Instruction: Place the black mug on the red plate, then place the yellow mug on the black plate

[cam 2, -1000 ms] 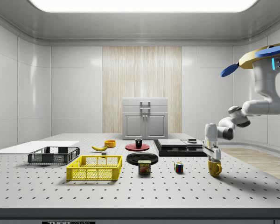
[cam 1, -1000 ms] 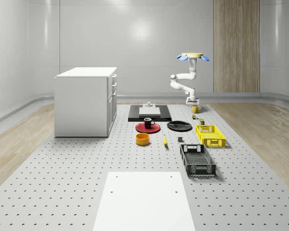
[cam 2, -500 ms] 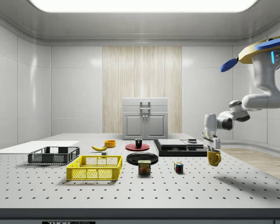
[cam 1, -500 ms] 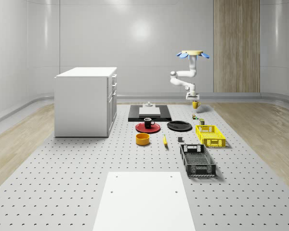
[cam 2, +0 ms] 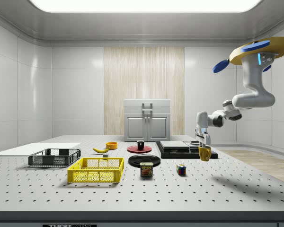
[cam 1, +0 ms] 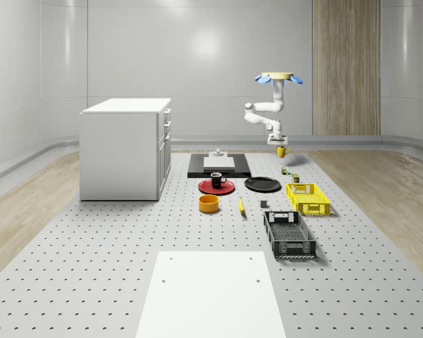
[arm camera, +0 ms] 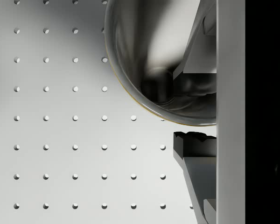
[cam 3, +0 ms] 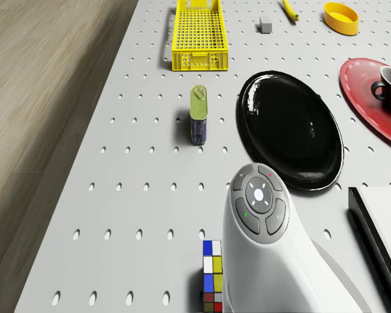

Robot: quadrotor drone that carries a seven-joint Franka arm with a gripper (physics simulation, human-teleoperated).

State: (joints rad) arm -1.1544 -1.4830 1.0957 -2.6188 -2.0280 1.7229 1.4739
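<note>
- Drone (cam 2: 261, 48): flat tan-yellow disc body with blue rotor blades and a small cyan light.
- Arm (cam 2: 236, 101): glossy white rounded links, dark grey joints.
- Wrist housing (cam 3: 259, 203): white, grey button cluster.

Hovering high at two o'clock, drone (cam 2: 260, 49) with arm bent down, gripper (cam 2: 203, 144) clamped on yellow mug (cam 2: 205, 153) hanging clear above table (cam 2: 180, 189), three o'clock from black plate (cam 2: 144, 160).

So the drone (cam 2: 258, 49) drifted toward the side view's left, and its gripper (cam 2: 203, 144) lifted the small yellow ceramic mug (cam 2: 205, 153) off the perforated grey table (cam 2: 189, 189), now hanging mid-air.
</note>
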